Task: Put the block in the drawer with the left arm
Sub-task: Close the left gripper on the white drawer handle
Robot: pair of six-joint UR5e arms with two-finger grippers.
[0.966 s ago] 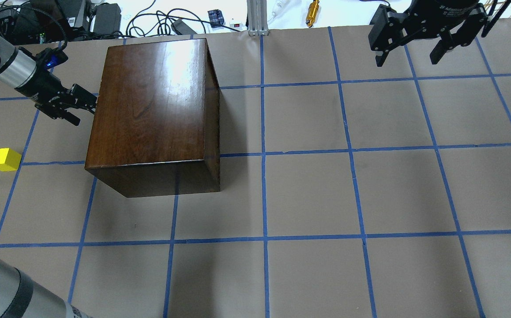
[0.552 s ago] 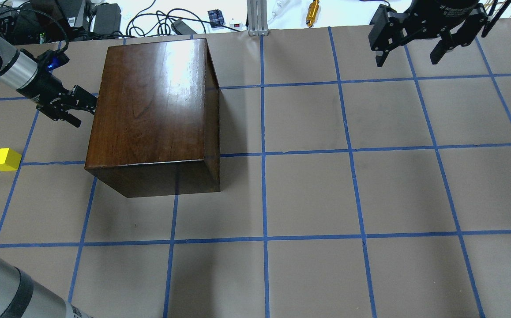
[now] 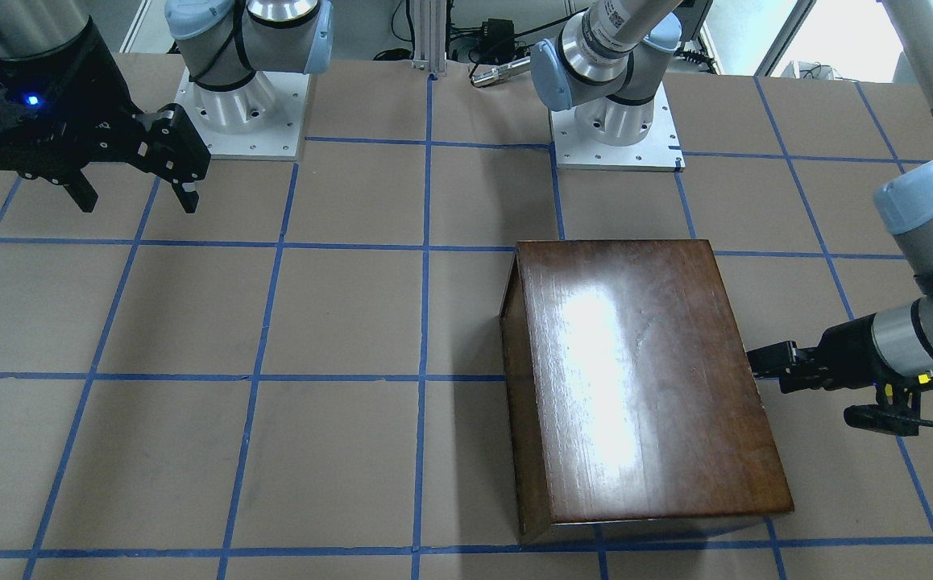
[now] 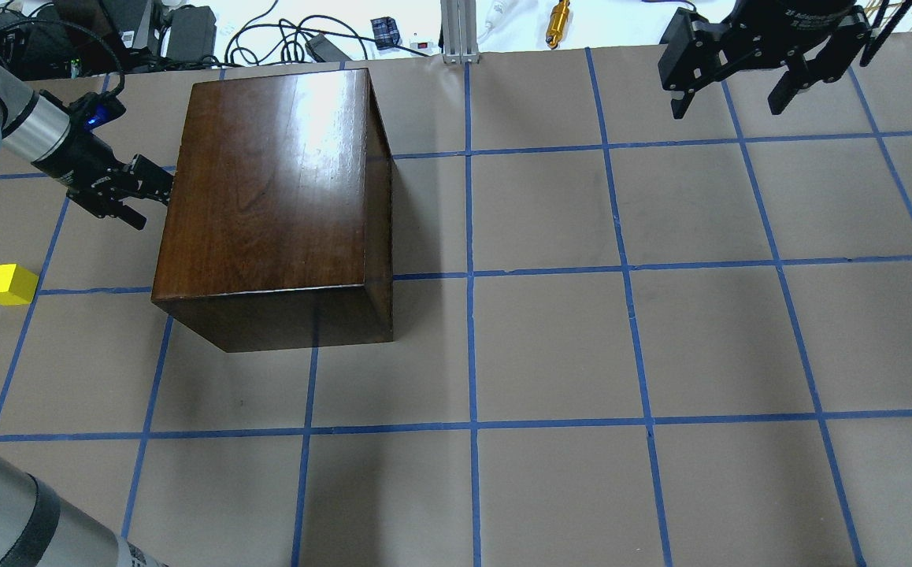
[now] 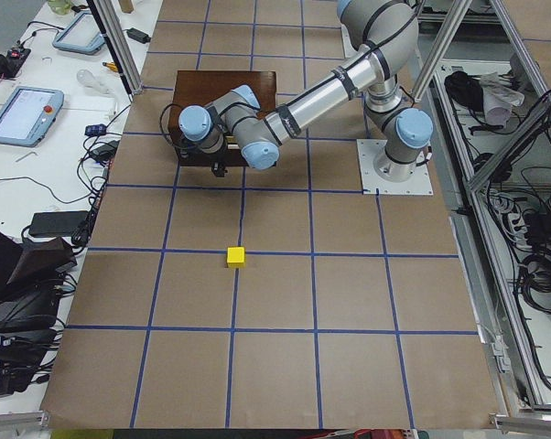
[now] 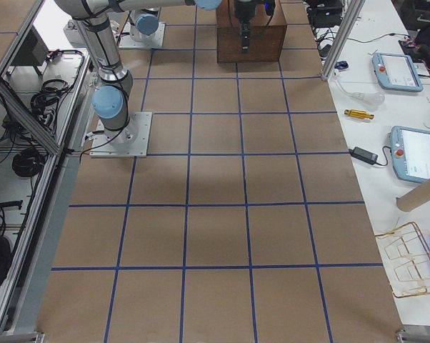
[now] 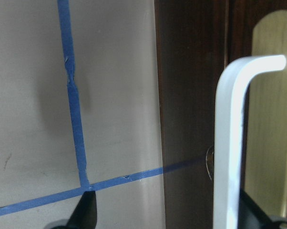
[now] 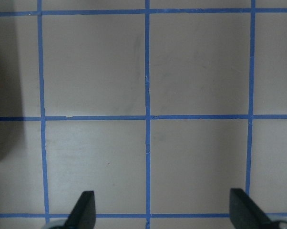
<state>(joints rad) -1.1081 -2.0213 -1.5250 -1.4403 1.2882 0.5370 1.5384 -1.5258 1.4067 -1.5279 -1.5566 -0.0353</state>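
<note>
The yellow block (image 4: 8, 284) lies on the table near the left edge, well apart from the box; it also shows in the exterior left view (image 5: 235, 257). The dark-brown wooden box (image 4: 267, 189) stands left of centre with its drawer shut. Its dark front panel (image 7: 191, 95) and silver handle (image 7: 229, 143) fill the right half of the left wrist view. My left gripper (image 4: 149, 193) is open at the box's left face. The handle lies between the fingers, close to one of them. My right gripper (image 4: 732, 98) is open and empty above the far right of the table.
Blue tape lines grid the brown table. Cables, an aluminium post (image 4: 456, 31) and a brass tool (image 4: 557, 22) lie beyond the far edge. The robot bases (image 3: 615, 121) stand at the near side.
My left wrist has barely moved, with the gripper tips still at the box's left face. The block, box and right arm have not moved.
</note>
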